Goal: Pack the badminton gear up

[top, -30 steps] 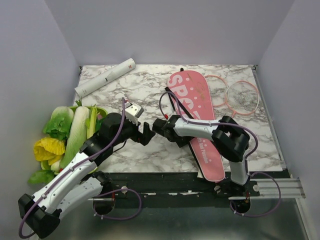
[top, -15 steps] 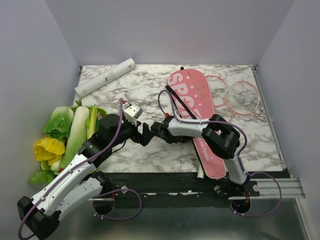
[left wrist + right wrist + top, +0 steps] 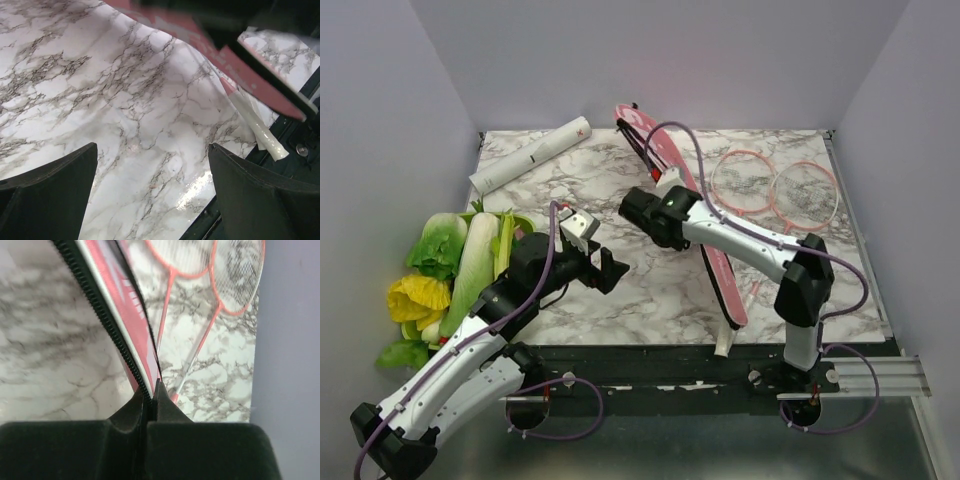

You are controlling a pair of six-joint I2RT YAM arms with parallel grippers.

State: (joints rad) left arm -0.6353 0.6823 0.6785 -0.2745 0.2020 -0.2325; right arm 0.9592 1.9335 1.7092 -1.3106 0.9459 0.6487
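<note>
1. Step, by my reading: opening the long pink fabric racket cover (image 3: 718, 276); right gripper (image 3: 150, 392) is pinched tight on its black zipper edge (image 3: 102, 320)
2. Cover stands on edge; its long axis runs from far-edge centre to near right, far end lifted
3. Left gripper (image 3: 150, 190) spread, holding nothing, above the white marble desk (image 3: 610, 180)
4. Next: widen the mouth, then load the thin pink-framed rackets (image 3: 775, 190) lying by the far right corner

Top view: illumination is even and diffuse, from overhead. The counter (image 3: 620, 180) reads bright, carries only soft-edged shadows and shows no hard highlights. Left wrist view: a glare patch lies on the near part of the counter, between the left fingers (image 3: 50, 190), which render dark, soft and without surface detail. The cover (image 3: 255, 80) along the far right is blurred. Right wrist view: the right fingers (image 3: 200, 450) are underexposed to near black. The zipper edge of the cover is sharp at close range, while the rackets (image 3: 235, 275) beyond it are softer.
</note>
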